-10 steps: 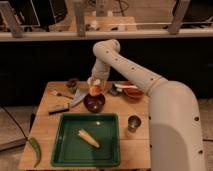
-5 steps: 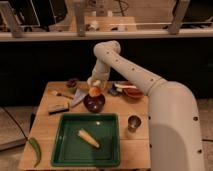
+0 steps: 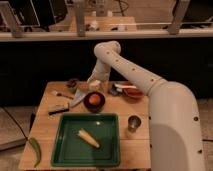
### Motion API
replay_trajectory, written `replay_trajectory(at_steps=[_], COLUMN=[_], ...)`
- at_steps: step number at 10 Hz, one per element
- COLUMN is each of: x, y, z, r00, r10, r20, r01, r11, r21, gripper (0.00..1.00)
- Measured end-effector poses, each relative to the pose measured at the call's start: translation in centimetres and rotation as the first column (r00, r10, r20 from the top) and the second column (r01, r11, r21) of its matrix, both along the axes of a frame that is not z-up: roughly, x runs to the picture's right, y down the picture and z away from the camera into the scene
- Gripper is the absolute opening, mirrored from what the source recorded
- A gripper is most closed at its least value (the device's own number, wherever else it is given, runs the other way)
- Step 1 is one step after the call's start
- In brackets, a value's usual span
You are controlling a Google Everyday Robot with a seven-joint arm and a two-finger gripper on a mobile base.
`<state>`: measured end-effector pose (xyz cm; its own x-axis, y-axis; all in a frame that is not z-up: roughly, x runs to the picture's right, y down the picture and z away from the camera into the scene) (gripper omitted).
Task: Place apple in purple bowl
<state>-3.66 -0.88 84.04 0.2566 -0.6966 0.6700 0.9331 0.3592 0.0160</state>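
The apple (image 3: 93, 99) is small and orange-red and lies inside the dark purple bowl (image 3: 94, 107), which stands on the wooden table just behind the green tray. My gripper (image 3: 94, 86) hangs straight down from the white arm, directly above the bowl and a little above the apple. It looks open and holds nothing.
A green tray (image 3: 65, 150) with a yellow corn cob (image 3: 88, 138) takes up the table's front. A metal cup (image 3: 133, 122) stands right of the tray. An orange-brown bowl with utensils (image 3: 131, 92) is at the back right. Utensils (image 3: 61, 106) lie at the left. A green pepper (image 3: 35, 150) lies near the left edge.
The apple has dropped from just under the gripper into the purple bowl. The gripper has stayed almost in place above the bowl.
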Motion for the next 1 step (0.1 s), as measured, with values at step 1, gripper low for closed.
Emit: replay_trajectory(at_steps=[1], x=[0.12], y=[-0.09], z=[-0.05], r00=[1.000], r10=[0.002], r20=[-0.001], r01=[-0.002], r11=[1.0000], r21=[0.003], gripper=[0.80])
